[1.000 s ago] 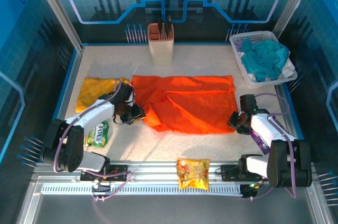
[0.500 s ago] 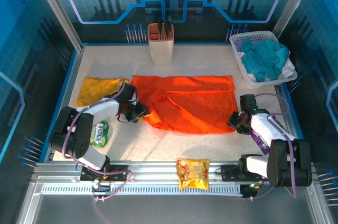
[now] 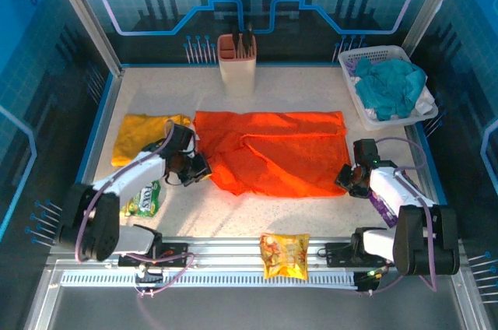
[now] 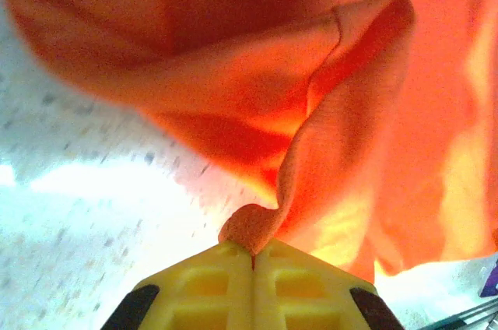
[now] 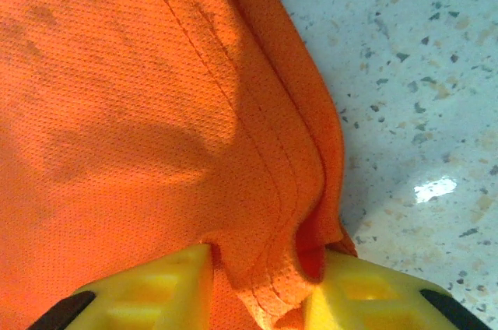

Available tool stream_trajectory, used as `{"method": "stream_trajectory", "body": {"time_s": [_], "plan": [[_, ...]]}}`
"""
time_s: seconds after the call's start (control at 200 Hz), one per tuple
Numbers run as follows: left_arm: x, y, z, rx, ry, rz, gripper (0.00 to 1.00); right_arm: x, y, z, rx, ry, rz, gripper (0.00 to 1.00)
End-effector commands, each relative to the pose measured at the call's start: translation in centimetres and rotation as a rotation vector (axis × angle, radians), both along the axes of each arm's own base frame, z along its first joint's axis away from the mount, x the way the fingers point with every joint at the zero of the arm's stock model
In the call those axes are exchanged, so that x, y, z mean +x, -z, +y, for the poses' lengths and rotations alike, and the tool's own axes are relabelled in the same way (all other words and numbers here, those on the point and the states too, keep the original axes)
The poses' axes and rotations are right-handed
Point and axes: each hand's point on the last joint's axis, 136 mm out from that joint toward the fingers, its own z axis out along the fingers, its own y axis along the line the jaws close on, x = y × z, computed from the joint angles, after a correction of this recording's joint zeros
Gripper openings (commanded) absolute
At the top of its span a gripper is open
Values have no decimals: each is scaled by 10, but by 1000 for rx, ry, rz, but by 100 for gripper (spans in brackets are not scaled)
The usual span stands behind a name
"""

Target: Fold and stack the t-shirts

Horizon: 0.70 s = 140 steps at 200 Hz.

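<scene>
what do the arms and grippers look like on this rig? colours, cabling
The left arm and right arm match: black joint housings, white links, thin purple cables looping alongside. The left gripper and right gripper have blocky yellow fingers with moulded square pockets and black patches at the outer corners.

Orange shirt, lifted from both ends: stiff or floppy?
Likely floppy: the orange t-shirt drapes in soft folds where the left gripper pinches it. Probably thin and light: its hem bunches inside the right gripper. Expect the middle to sag.
</scene>
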Motion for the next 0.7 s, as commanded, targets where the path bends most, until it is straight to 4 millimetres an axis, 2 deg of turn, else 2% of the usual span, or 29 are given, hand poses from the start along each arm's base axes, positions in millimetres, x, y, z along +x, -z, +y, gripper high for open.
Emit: {"method": "stream_trajectory", "body": {"time_s": [0.0,0.225,0.445,0.465,0.535,0.585,0.695], "plan": [[-40,-3,12,41,-39,89,0,4,-3,-2,9,2,-8,34],[-87,-10,5,30,-101,91,0,4,-2,-1,14,-1,-7,34],[-133,21,15,81,-144,191,0,5,-3,0,16,-2,-11,34],[-134,22,16,81,-148,192,2,4,-3,0,18,-1,-10,34],[-138,27,18,84,-150,199,22,4,-3,1,25,2,-11,34],[-142,27,18,82,-139,210,32,5,-3,3,34,0,-15,34],[-153,29,28,136,-112,240,43,6,-8,5,45,-8,-27,35]]}}
